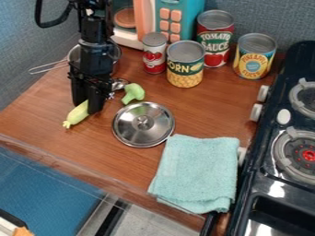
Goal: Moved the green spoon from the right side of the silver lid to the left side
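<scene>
Near the silver lid [130, 131], the gripper [87, 106] points down.

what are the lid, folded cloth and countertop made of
The lid looks like polished metal, probably steel: silvery with bright reflections. The folded cloth seems soft, matte terry, perhaps cotton, from its nubby surface. The countertop shows brown grain and a slight gloss: varnished wood or wood-look laminate.

And here's my arm [95, 50], black all over, boxy stacked segments, with a thick black cable [53, 22] looping off its upper part!
</scene>
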Motion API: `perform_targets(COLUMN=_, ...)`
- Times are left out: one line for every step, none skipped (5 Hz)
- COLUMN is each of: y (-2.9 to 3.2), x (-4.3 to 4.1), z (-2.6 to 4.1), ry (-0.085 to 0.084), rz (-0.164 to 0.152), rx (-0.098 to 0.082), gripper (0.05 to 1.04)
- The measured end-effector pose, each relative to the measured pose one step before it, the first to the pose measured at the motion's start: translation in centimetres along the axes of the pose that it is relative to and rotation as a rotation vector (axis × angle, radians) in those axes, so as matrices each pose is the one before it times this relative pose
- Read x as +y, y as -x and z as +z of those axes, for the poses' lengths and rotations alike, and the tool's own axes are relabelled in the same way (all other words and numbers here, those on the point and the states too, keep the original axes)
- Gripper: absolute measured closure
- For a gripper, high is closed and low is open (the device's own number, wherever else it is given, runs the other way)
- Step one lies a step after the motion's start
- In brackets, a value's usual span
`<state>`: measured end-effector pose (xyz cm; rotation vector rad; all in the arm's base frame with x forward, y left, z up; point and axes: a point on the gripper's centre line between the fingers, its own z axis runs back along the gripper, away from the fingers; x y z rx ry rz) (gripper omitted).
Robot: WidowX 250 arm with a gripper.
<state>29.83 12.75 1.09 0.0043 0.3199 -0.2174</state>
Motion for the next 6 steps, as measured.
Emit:
perform_targets(y=0.049, x=-0.429, z=0.224, ry=0.0311, rz=-0.0108, rx=0.0059, gripper=0.1)
perform_targets(y=0.002, x=-0.783, z=2.305, ry=0.018, rz=-0.0064, rx=-0.0494, gripper=0.081)
perform_targets(y=-0.058, x=-1.226, z=3.773, ry=-0.01, rz=-0.0267, rx=-0.111, gripper=0.084)
perform_targets(y=-0.778, x=-1.841, z=2.705, ry=-0.0288, rz=-0.0756, rx=-0.0786, gripper=0.083)
perform_targets(y=-0.255, x=-1.027, z=1.841, ry=-0.0271, rz=-0.0813, rx=-0.0995, gripper=0.083)
perform_targets(y=0.627, x=0.023, z=0.121, ry=-0.003, rz=-0.0164, rx=-0.0328, gripper=0.083)
